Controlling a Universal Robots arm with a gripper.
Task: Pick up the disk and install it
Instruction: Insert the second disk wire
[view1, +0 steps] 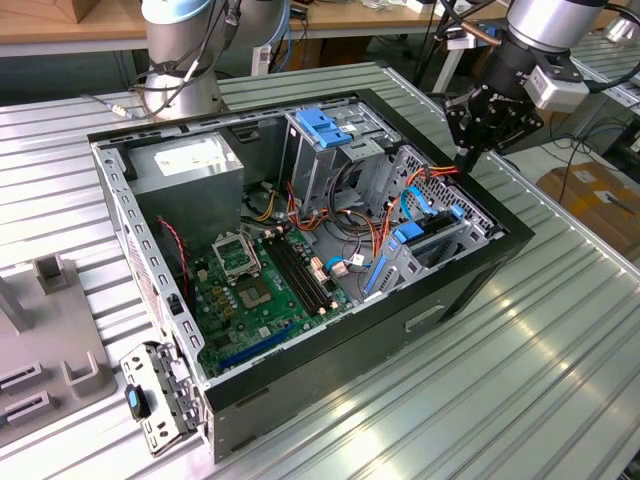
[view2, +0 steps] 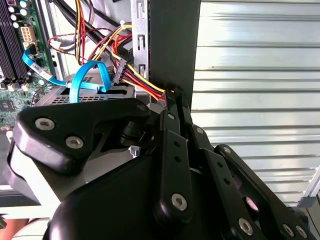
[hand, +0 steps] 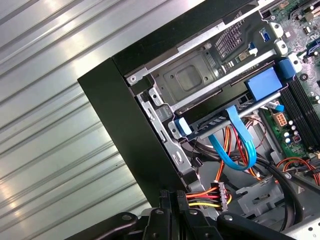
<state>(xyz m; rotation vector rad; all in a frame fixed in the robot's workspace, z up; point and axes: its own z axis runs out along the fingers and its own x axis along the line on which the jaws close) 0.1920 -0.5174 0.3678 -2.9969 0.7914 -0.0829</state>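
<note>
1. The gripper hangs over the open computer case's far corner, fingers closed on the red and yellow wires.
2. The disk sits in its drive bay, a blue data cable looped beside it.

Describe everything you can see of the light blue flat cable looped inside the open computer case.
The light blue flat cable is a thin, glossy band that looks like plastic. In both wrist views it bends in a loose loop, rising from the perforated grey metal drive tray near the black case wall. Where it shows, it is neither kinked nor cut. A bundle of red, yellow and black wires runs close beside it; whether they touch cannot be told. Its ends run out of sight.
</note>
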